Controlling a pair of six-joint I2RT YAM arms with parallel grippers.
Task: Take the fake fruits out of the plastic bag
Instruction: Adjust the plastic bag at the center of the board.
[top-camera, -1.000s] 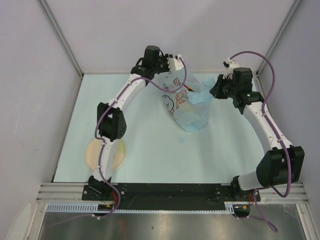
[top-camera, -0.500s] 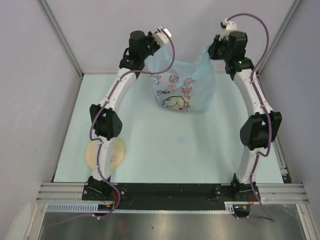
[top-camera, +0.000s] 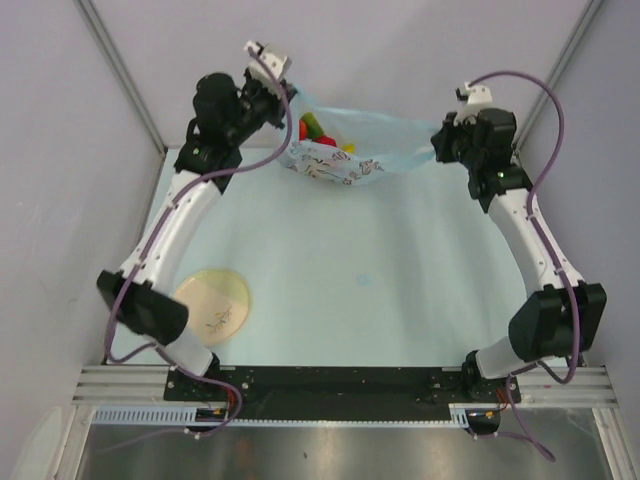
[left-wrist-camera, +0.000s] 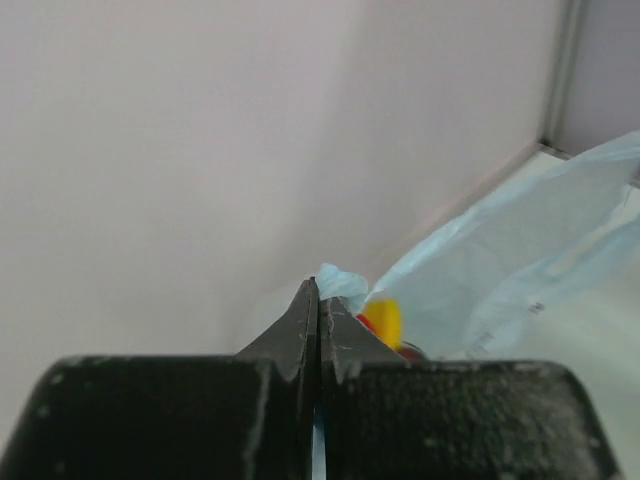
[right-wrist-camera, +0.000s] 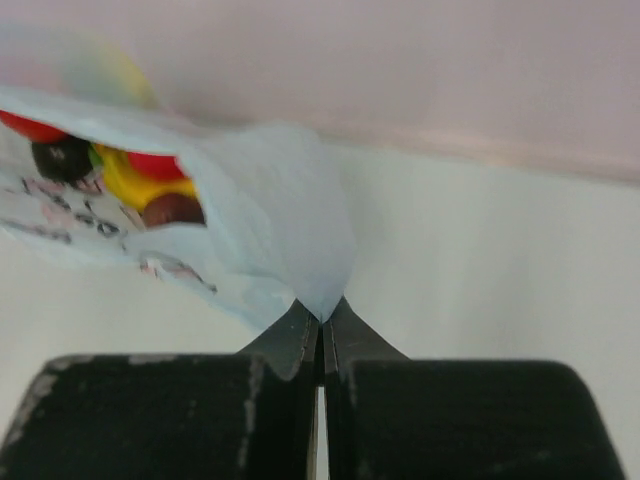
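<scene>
left gripper (left-wrist-camera: 318, 305) pinched tight on one bag corner | right gripper (right-wrist-camera: 321, 318) pinched tight on the opposite corner | bag (top-camera: 350, 166) stretched between them, well beyond the plate (top-camera: 212, 300) | fruits (top-camera: 318, 128) inside the bag

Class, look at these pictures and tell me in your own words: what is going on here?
Two robot arms hold the plastic bag stretched between them by the far wall. The left gripper is shut on one end and the right gripper on the other. The fake fruits, red, yellow and green ones showing, sit inside the bag near the left end; none is out yet. A beige plate lies by the left arm.
</scene>
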